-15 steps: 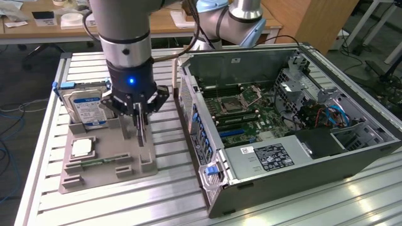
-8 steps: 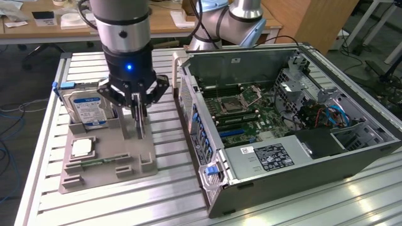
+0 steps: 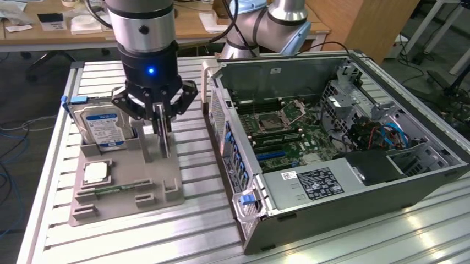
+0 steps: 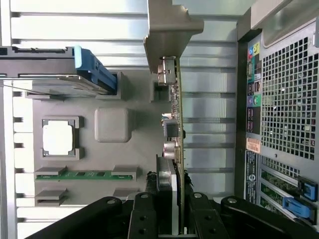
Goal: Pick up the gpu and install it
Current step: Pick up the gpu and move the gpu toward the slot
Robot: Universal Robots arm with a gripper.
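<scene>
One slotted metal table [image 3: 147, 236] carries everything; an open computer case [image 3: 367, 209] lies on its side at the exterior view's right, motherboard facing up.

Arm [image 3: 147, 33]: last link hangs straight down over a grey parts tray [image 3: 132, 198] at the exterior view's left, just beside the case; blue light lit on the wrist.

Tray contents: hard drive [image 3: 103, 126] standing upright at the far end; gpu [image 3: 164, 144] standing on edge beside it, on the side nearer the case; processor [image 3: 96, 172] flat in a square pocket; memory stick [image 3: 118, 188] flat near the front.

Gripper [image 3: 162, 118]: fingers pressed to both faces of the gpu, clamped on its top edge; whether the card's lower edge sits in the tray slot or is clear of it cannot be told.

Views compared: the exterior view gives the arm's vertical pose and the case interior; the wrist view looks along the card, showing its silver bracket [image 4: 167, 30] at the far end, components on one face, the black fingers [image 4: 144, 214] flanking it, and the case's perforated rear panel [image 4: 289, 99] with coloured ports.
</scene>
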